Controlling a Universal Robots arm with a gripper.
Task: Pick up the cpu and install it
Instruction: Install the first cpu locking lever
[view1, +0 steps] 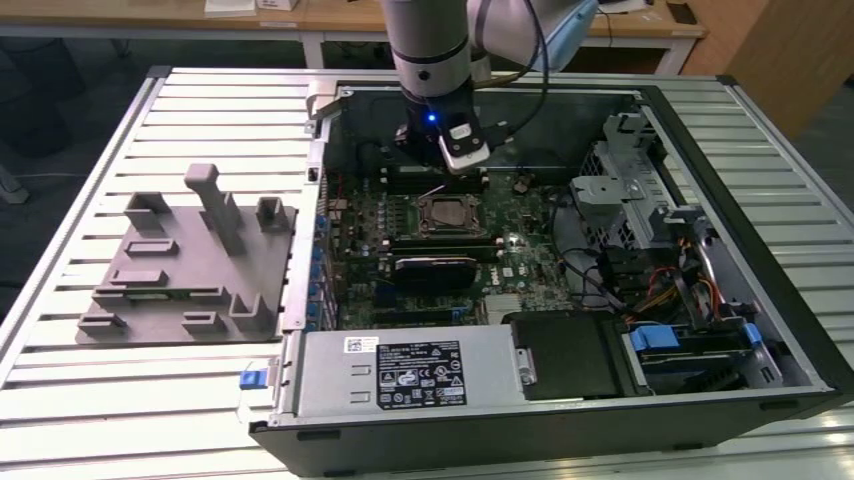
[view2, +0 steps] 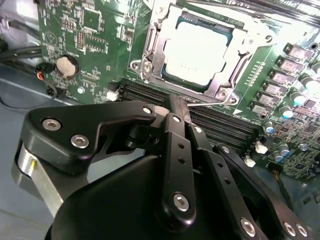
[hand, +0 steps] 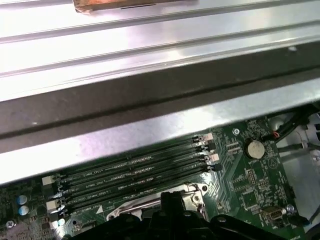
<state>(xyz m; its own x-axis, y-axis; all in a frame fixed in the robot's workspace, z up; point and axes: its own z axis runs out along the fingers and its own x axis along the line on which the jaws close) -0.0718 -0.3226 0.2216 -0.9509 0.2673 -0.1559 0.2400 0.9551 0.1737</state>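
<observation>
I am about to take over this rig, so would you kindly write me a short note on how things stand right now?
The gripper: fingers shut, holding nothing. It hangs over the memory slots beside the socket and is apart from the cpu.
The cpu: lies flat in the motherboard socket, silvery top up, inside the metal socket frame.
Done: judging by how it lies, the cpu has been picked up and set into the socket.
Left: I cannot tell whether the frame is latched over it.
</observation>
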